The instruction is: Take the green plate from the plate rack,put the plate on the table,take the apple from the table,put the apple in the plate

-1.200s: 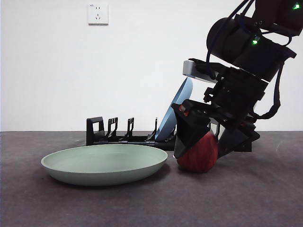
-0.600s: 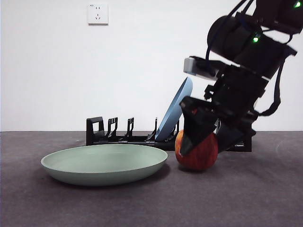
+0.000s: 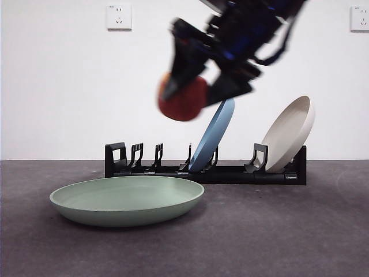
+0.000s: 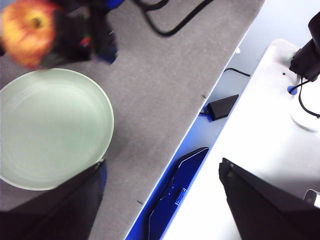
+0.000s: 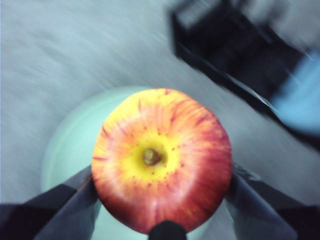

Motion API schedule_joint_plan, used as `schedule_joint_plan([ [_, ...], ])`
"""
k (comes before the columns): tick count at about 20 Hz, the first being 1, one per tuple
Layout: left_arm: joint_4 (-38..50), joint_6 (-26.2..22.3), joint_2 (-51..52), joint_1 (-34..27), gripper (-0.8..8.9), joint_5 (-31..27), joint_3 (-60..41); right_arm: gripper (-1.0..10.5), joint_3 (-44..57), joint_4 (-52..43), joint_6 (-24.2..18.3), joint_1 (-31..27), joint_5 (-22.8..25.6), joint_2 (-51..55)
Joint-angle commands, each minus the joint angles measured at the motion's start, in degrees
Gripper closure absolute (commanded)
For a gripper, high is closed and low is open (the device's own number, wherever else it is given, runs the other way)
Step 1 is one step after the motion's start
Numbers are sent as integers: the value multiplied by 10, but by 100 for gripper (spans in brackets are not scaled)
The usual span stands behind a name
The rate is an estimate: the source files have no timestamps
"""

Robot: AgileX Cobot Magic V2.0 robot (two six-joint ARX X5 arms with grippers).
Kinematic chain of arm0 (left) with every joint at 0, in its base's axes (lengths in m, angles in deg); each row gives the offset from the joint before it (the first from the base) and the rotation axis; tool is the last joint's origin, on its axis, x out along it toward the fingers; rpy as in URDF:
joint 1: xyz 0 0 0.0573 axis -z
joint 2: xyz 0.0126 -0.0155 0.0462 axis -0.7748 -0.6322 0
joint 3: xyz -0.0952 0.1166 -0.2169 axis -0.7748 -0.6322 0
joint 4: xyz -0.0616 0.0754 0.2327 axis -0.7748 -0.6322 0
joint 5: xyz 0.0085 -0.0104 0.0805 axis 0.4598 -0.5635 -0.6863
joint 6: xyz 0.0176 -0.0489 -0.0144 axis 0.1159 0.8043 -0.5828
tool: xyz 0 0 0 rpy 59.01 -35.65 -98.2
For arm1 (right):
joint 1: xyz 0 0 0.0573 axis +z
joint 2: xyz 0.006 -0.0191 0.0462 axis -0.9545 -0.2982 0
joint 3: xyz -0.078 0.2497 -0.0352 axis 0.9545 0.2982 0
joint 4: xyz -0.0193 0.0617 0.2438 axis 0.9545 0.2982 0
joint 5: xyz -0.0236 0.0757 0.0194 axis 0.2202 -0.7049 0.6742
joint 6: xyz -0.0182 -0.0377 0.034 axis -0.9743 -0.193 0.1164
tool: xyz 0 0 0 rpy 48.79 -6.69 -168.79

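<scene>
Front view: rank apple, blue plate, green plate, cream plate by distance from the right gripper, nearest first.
1. apple, clamped in the right gripper, high in the air.
2. blue plate, just below, leaning in the rack.
3. green plate on the table and cream plate at the rack's far end: too close to call.

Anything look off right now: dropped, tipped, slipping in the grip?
Nothing stands out. The right gripper holds the apple in the air, above the green plate, which lies flat on the table. The blue plate and white plate lean in the plate rack.
</scene>
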Motion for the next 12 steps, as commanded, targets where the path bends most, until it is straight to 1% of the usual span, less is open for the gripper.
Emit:
schedule_joint_plan([
  [1,0,3,0,2,436,0,-3,960,-35,-6,2,17,1,-49],
  [4,-1,3,0,2,436,0,-3,960,-65,-6,2,30,1,-111],
  [8,0,3,0,2,436,0,-3,960,-67,-12,2,41,1,-179],
  [10,-1,4,0,2,436,0,-3,960,-67,-12,-3,46,2,-196],
  [12,-1,4,0,2,436,0,-3,960,-67,-9,-7,50,14,-204],
])
